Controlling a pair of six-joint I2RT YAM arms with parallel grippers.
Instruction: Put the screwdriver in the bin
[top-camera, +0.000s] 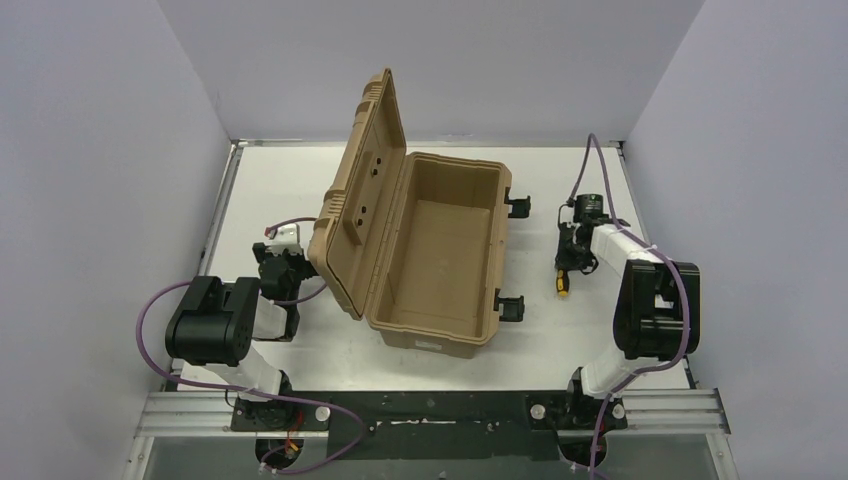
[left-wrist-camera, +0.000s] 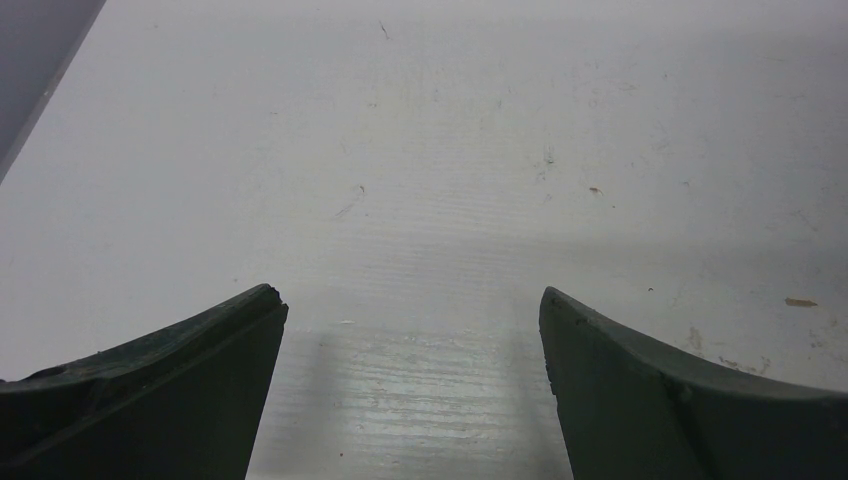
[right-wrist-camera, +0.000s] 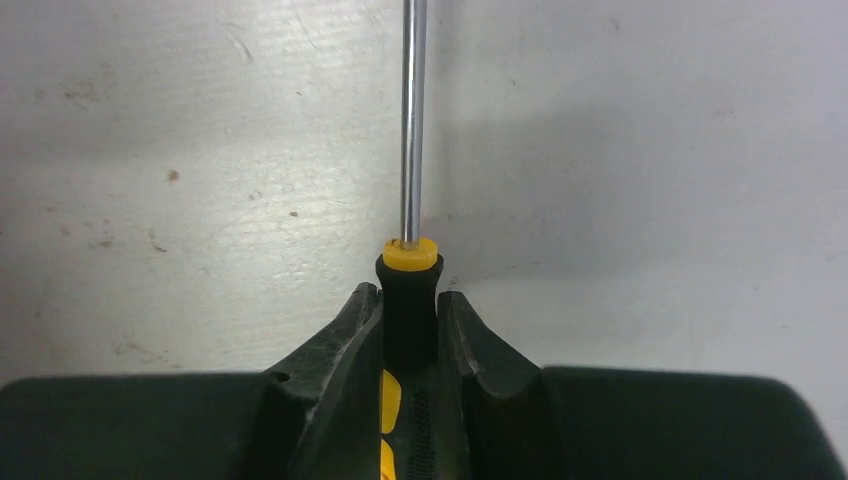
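The bin is a tan case standing open in the middle of the table, its ribbed lid raised on the left side. The inside looks empty. My right gripper is to the right of the bin, low over the table, shut on the screwdriver. In the right wrist view my right gripper clamps the black and yellow handle, and the screwdriver's grey shaft points away from me. My left gripper is left of the lid, open and empty; the left wrist view shows only bare table between the fingers.
Black latches stick out from the bin's right side, facing the right gripper. White walls enclose the table on the left, back and right. A cable loops up from the right wrist.
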